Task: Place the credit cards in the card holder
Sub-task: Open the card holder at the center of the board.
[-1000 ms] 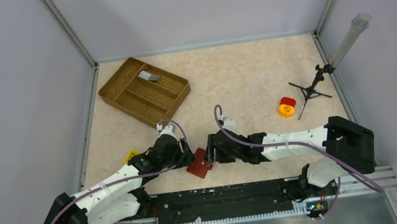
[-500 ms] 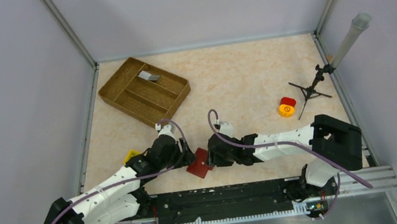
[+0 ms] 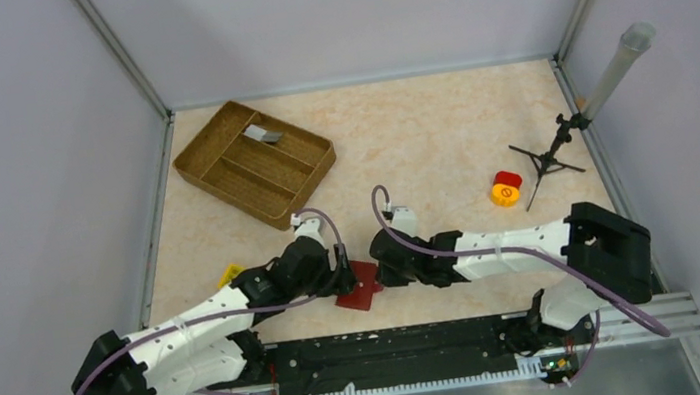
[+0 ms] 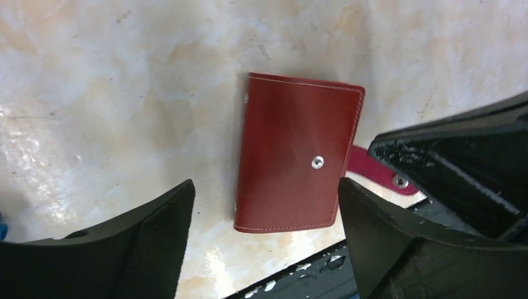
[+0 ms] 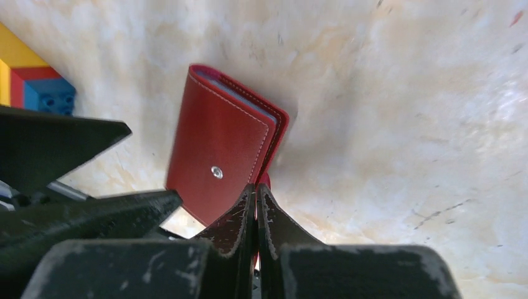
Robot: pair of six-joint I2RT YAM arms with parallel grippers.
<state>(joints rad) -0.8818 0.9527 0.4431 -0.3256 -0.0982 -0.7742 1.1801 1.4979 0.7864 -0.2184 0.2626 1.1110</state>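
Observation:
The red leather card holder [image 3: 357,285] lies closed and flat on the table near the front edge, its snap stud facing up [image 4: 299,156] [image 5: 218,149]. My left gripper [image 3: 339,267] hangs open over it, one finger on each side [image 4: 264,187], touching nothing. My right gripper [image 3: 378,273] is shut on the holder's red snap strap [image 4: 373,165], and a sliver of red shows between its closed fingers [image 5: 256,190]. A grey credit card [image 3: 263,134] lies far off in the brown tray. A bluish-grey edge shows between the holder's covers in the right wrist view.
The brown woven tray [image 3: 202,133] with its compartments sits at the back left. A yellow-red-blue toy block [image 3: 229,274] [image 5: 28,81] lies behind my left arm. A yellow and red button [image 3: 504,191] and a black tripod with a tube [image 3: 548,158] stand at the right. The black base rail [image 3: 394,343] runs just in front of the holder.
My right gripper has closed onto the holder's strap. My left gripper has slid right over the holder and opened wider. The holder has shifted slightly right.

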